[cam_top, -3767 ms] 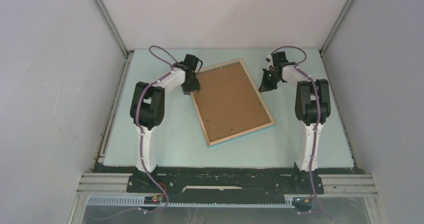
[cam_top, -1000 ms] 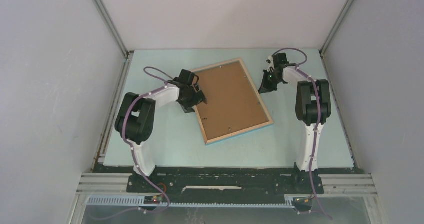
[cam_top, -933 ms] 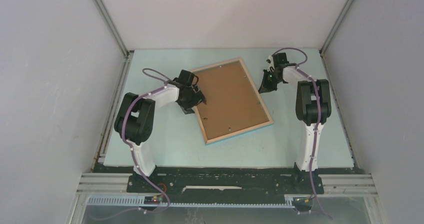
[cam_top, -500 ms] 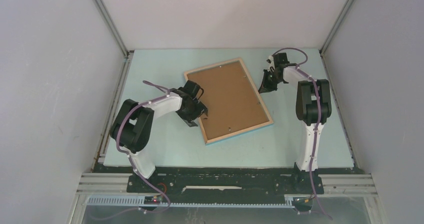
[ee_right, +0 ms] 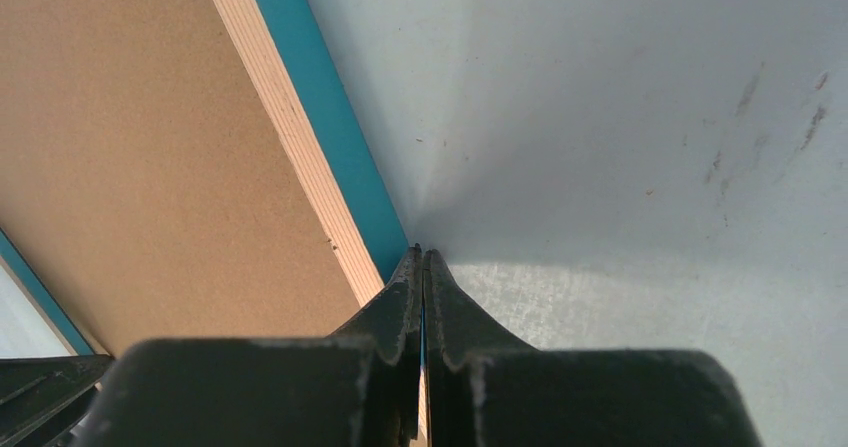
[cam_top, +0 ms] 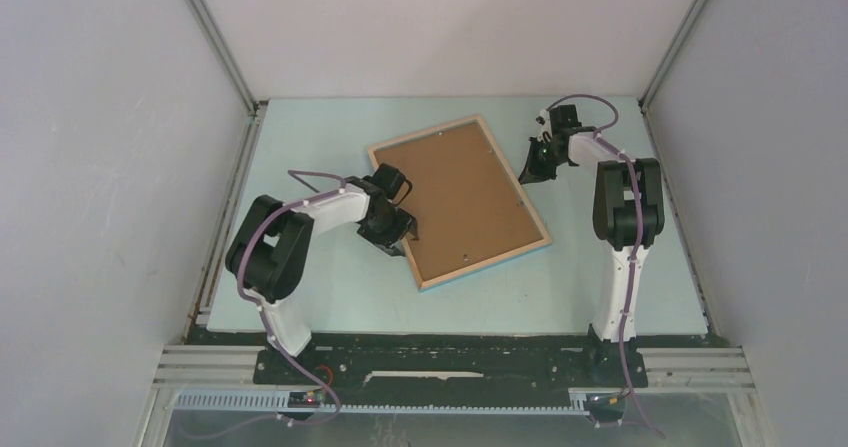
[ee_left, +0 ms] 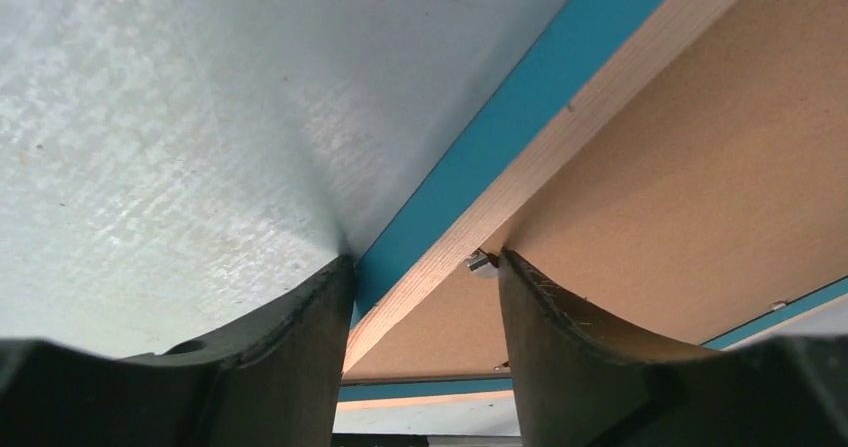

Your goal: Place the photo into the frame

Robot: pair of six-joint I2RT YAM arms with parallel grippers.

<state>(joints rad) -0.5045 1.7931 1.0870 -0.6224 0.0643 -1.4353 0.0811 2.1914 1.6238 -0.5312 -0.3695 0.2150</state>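
On the left long side of the frame point(cam_top: 485, 264), close to its near corner, the left tool point(ee_left: 425, 262) stands spread astride the wooden rail. One finger point(ee_left: 300, 347) is down on the counter point(ee_left: 150, 147) against the teal outer edge. The other is over the brown board point(ee_left: 700, 167), just beside a small metal tab point(ee_left: 480, 261). Whether the fingers press the rail cannot be told.

Across the frame, the right tool point(ee_right: 421, 257) has its fingers pressed together. Its tip is low at the teal edge of the right long side, about halfway along, touching it or just beside it.

The frame lies flat in the middle of the counter, between the two arms. Its wood back and board face up, its teal face is down, and it is turned at a slant.
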